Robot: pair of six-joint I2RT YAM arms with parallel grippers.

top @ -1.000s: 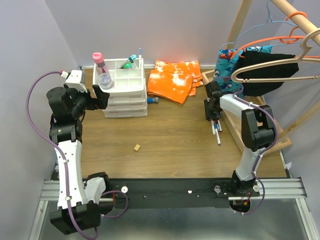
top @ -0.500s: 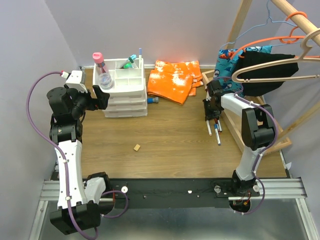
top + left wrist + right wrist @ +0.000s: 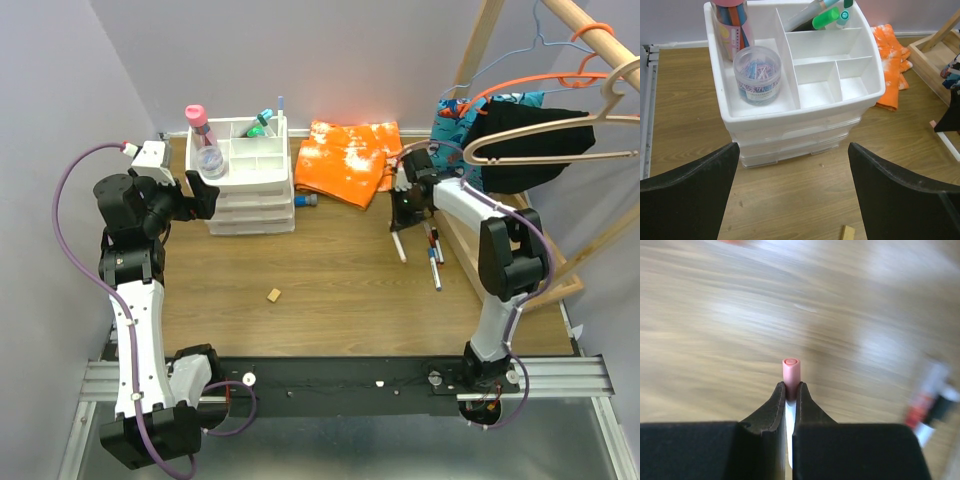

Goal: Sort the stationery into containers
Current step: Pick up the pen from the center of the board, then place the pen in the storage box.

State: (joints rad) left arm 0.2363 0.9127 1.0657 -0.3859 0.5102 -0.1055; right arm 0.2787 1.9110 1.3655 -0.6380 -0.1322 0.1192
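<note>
while orange cloth (image 3: 345, 160) lies near, right gripper (image 3: 401, 212), pinching a pink-capped pen (image 3: 791, 369), has moved off three pens (image 3: 434, 262); left gripper (image 3: 207, 196) spread

White links (image 3: 135, 320), black joints (image 3: 120, 200), looping purple cables (image 3: 60, 200); left claw (image 3: 792, 147) has black wedge fingers (image 3: 690, 195)

Drawer unit (image 3: 252, 205) left of cloth (image 3: 345, 160); pens (image 3: 436, 268) right.

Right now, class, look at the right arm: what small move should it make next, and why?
Probably carry the pink-capped pen left toward the white drawer unit. The right fingers are shut on the pen, and the unit's rear compartment holds markers, so it likely belongs there.
</note>
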